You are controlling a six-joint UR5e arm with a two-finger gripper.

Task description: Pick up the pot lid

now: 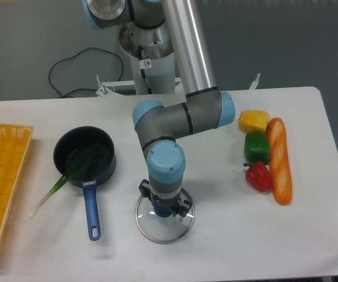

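Silver-grey hand (165, 205): pointed down over the pot lid, narrowed on the blue knob (164, 212), which it held between its two fingers.
Pot lid (164, 234): lay flat on the table directly below the hand, see-through, with a shiny round rim; the knob stood at its middle, partly hidden by the fingers.
Arm (183, 119): reached in from the top of the picture and bent down to the hand, its joints grey and dull blue.
Black pot (64, 141): sat to the left of the arm, apart from the lid, its open side up.
Blue handle (91, 214): ran from the pot toward the bottom of the picture.
Green stalk (58, 187): rested partly inside the pot and stuck out over its rim toward the lower left.
Red pepper (259, 177): lay well to the right of the lid, stem toward the left.
Green pepper (256, 147): was just beyond the red one.
Yellow pepper (253, 120): was just beyond the green one.
Orange toy baguette (281, 170): stretched lengthwise to the right of the peppers.
Yellow crate (9, 170): stood at the left edge.
Black cable (121, 61): curved behind the table.
Table (245, 247): white, under all the food and cookware.
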